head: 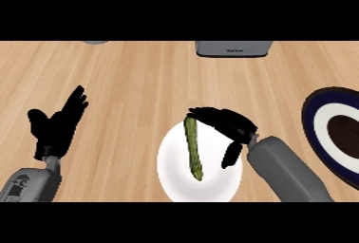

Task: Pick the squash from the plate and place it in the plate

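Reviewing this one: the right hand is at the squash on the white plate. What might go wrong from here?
1. The right hand meets the squash only at its far end. Being long and thin, it may swing or slip when lifted.
2. The dark-rimmed plate is cut off by the view's right edge, so the squash may land across its rim.
3. A sideways pull may shift the white plate.
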Robot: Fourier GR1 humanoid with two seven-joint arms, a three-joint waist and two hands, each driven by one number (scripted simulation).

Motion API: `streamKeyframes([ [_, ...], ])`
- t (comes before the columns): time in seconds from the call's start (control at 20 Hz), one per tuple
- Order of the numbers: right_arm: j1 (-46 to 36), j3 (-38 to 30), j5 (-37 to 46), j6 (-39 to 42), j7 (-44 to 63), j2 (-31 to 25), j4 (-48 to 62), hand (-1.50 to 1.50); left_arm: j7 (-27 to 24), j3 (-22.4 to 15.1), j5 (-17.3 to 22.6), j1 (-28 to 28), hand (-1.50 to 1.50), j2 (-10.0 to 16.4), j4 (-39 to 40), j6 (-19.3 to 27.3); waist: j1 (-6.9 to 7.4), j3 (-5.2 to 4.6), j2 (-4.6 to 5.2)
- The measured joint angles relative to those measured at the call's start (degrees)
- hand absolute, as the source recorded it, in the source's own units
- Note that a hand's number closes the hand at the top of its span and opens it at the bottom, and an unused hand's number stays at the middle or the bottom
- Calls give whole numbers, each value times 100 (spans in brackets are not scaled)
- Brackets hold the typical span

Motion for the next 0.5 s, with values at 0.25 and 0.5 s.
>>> streamKeyframes([
  [0.25, -183, -118, 400, 317, 202, 189, 159, -150, 153, 77, -124, 97, 0, -90, -218, -77, 16, 1, 4],
  [0.5, -167, -240, 812, 403, 397, 522, 237, -150, 297, 204, -262, 69, 0, -226, -302, -125, 13, 1, 4],
])
